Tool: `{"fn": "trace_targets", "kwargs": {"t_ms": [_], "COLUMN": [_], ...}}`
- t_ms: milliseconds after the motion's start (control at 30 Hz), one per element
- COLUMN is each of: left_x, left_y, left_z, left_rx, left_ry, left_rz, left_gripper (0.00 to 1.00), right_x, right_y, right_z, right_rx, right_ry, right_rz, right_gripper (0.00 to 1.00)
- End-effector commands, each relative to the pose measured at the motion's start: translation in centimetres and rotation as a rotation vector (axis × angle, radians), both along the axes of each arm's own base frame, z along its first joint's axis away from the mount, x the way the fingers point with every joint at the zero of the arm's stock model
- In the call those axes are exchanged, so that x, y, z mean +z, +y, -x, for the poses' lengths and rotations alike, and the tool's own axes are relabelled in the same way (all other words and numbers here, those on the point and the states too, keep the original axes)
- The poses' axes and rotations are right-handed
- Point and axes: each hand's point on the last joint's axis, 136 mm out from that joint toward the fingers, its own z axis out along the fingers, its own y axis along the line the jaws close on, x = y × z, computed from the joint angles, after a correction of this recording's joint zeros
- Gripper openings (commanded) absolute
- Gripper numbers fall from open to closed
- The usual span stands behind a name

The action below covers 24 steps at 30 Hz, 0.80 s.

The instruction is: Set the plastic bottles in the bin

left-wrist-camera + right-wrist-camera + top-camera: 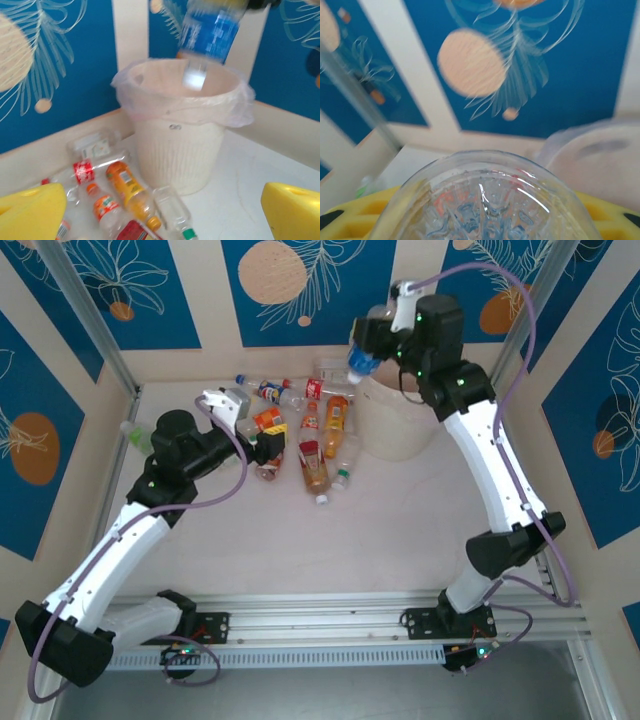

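Holding the blue-labelled bottle (362, 360) cap-down, your right gripper (375, 343) hangs above the left rim of the bin (398, 435), probably just inside; your left gripper (266, 436), spread wide, hovers over the other bottles (314, 462).

Left gripper (268, 443) spread, right gripper (370, 340) clamped

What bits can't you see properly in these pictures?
- Bottom of the bin: in the top view the right gripper and its blue-labelled bottle cover part of the opening. The left wrist view looks from the side.
- Words on that bottle's label: blurred in the left wrist view.
- Pile of bottles: the left gripper hides some in the top view.
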Motion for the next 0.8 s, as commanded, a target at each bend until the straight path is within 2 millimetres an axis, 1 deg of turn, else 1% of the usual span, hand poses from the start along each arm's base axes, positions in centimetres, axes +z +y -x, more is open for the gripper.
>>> {"fn": "trace_targets", "kwargs": {"t_ms": [0, 67, 133, 233, 300, 433, 633, 767], "left_x": [-2.1, -2.3, -2.6, -3.2, -3.6, -4.4, -5.3, -5.8], "left_y": [1.3, 1.7, 1.9, 2.1, 2.2, 2.4, 3.0, 3.4], "left_z": [-1.2, -1.6, -1.8, -2.2, -2.4, -2.7, -3.8, -4.3], "left_rx": [0.114, 0.141, 0.159, 0.176, 0.186, 0.2, 0.245, 0.269], "left_ry": [0.083, 0.099, 0.107, 0.114, 0.123, 0.131, 0.157, 0.179], "left_rz": [-0.014, -0.018, -0.021, -0.035, -0.045, -0.056, -0.057, -0.055], "left_gripper": [1.0, 1.0, 1.0, 1.0, 1.0, 1.0, 1.0, 1.0], "right_x": [1.4, 1.5, 1.0, -0.3, -1.7, -4.5, -9.3, -11.9], "right_y": [-2.0, -2.5, -2.8, -3.2, -3.4, -3.8, -4.3, -4.9], "right_z": [-3.9, -5.8, -7.8, -10.2, -11.4, -12.8, -14.4, -15.3], "right_rx": [-0.139, -0.178, -0.212, -0.246, -0.255, -0.259, -0.254, -0.255], "right_ry": [-0.105, -0.128, -0.136, -0.128, -0.109, -0.054, 0.042, 0.103], "right_rz": [0.105, 0.146, 0.187, 0.244, 0.275, 0.288, 0.293, 0.293], "right_gripper": [0.4, 0.4, 0.4, 0.4, 0.4, 0.4, 0.4, 0.4]}}
